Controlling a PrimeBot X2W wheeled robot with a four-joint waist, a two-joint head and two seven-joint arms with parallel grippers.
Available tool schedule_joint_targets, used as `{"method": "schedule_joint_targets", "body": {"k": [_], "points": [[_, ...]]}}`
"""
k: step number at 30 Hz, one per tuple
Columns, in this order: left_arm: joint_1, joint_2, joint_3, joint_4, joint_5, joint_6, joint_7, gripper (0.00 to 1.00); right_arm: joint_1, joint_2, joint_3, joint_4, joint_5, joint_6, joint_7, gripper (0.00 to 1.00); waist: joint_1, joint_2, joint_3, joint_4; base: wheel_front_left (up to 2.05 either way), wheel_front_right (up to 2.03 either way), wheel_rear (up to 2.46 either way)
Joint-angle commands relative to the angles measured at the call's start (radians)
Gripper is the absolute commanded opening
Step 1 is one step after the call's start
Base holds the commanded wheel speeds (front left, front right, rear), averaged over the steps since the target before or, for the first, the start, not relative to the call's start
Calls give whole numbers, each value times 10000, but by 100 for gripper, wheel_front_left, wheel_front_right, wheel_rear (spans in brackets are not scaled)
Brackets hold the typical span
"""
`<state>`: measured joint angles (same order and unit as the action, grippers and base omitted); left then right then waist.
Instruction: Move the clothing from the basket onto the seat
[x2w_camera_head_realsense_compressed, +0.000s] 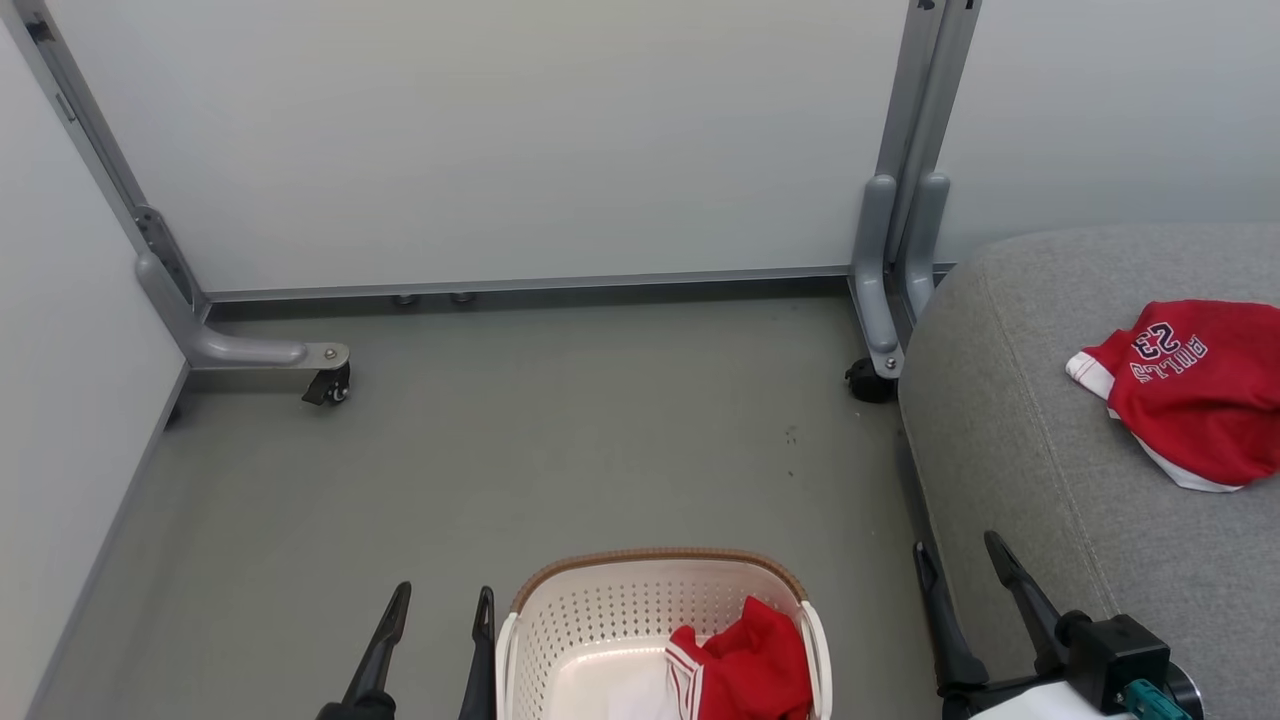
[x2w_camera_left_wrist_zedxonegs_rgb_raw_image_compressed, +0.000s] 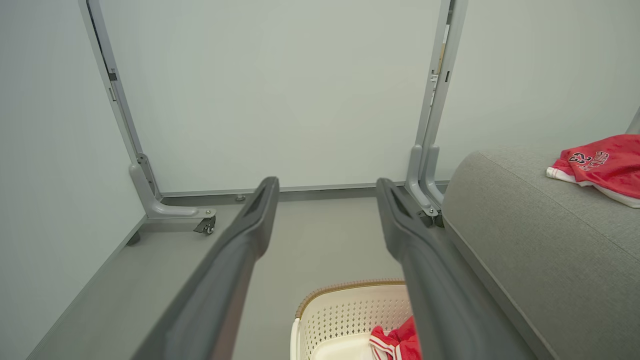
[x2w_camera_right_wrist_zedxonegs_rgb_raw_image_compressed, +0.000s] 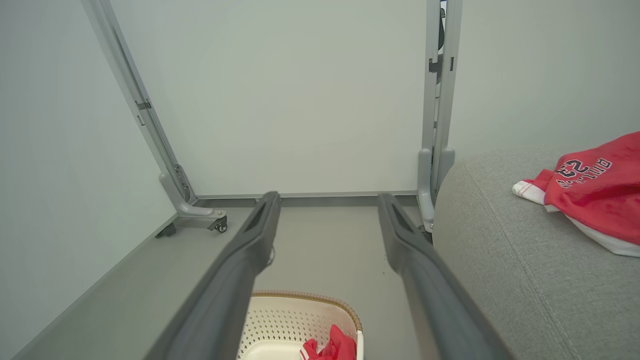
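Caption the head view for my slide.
Red 23 jersey on the grey seat, striped red garment in the basket, left claw and right claw open.

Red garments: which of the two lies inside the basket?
The striped garment, crumpled in the basket; the garment lettered "23" lies on the grey seat.

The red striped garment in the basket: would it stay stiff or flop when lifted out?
Probably floppy: the red striped garment lies crumpled in folds against the basket wall, so it should drape and unfold from a pinch. Likely light for its bulk, being thin cloth. It could drag on the rim while rising.
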<state>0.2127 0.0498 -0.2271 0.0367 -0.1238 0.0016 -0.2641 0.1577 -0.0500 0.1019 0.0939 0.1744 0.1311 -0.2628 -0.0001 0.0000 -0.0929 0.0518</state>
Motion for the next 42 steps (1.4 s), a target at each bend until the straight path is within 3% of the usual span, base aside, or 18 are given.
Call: {"method": "schedule_joint_targets", "body": {"k": [1, 15, 25, 34, 37, 42], "points": [[113, 14, -1, 16, 16, 78, -4, 100, -40, -16, 2, 11, -15, -6, -30, 100, 1, 0, -22, -21, 0, 0, 0], [174, 16, -204, 143, 55, -59, -4, 100, 82, -138, 90, -2, -78, -6, -30, 100, 1, 0, 45, -23, 0, 0, 0], [-537, 15, -547, 446, -189, -268, -4, 100, -290, -449, -275, -139, -270, -6, -30, 100, 1, 0, 1155, -330, 0, 0, 0], [-2524, 17, -456, 998, -256, -808, -4, 100, -1757, -607, -987, -863, -464, -6, -30, 100, 1, 0, 3864, -781, 0, 0, 0], [-3637, 18, -551, 1715, -269, -1138, -3, 100, -2434, -478, -1442, -1158, -456, -6, -30, 100, 1, 0, 5074, -856, 0, 0, 0], [-5198, 318, -1168, 2723, 134, -1327, -4, 100, -3434, -396, -1752, -1485, -378, -6, -30, 100, 1, 0, 6527, -1006, 0, 0, 0]]}}
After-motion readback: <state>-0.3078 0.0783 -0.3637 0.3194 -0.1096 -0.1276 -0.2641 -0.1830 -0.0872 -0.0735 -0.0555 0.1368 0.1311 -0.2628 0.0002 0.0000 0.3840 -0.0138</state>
